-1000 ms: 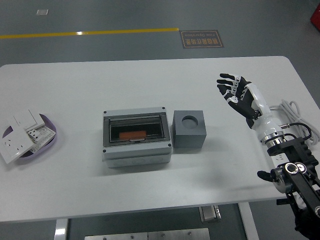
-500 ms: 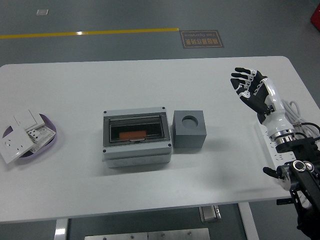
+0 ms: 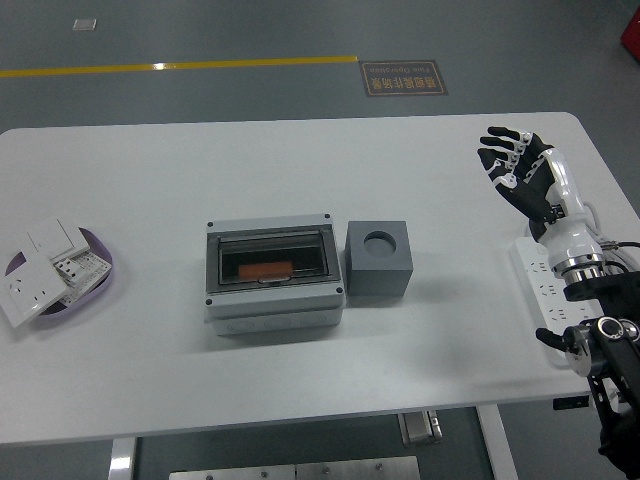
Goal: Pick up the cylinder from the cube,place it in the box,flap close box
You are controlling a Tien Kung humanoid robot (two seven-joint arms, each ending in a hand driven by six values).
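A grey cube stands at mid-table with an empty round hole in its top. Touching its left side is a grey box whose dark see-through flap lies shut. An orange cylinder shows through the flap, lying inside the box. My right hand is raised over the table's right side, well away from the cube, fingers spread and holding nothing. The left arm is out of view.
A purple tray with several white switch and socket plates sits at the left edge. A white power strip and a coil of white cable lie at the right edge by my forearm.
My right hand has drawn back to the right, away from the cube, staying open. The box, cube and cylinder have not moved.
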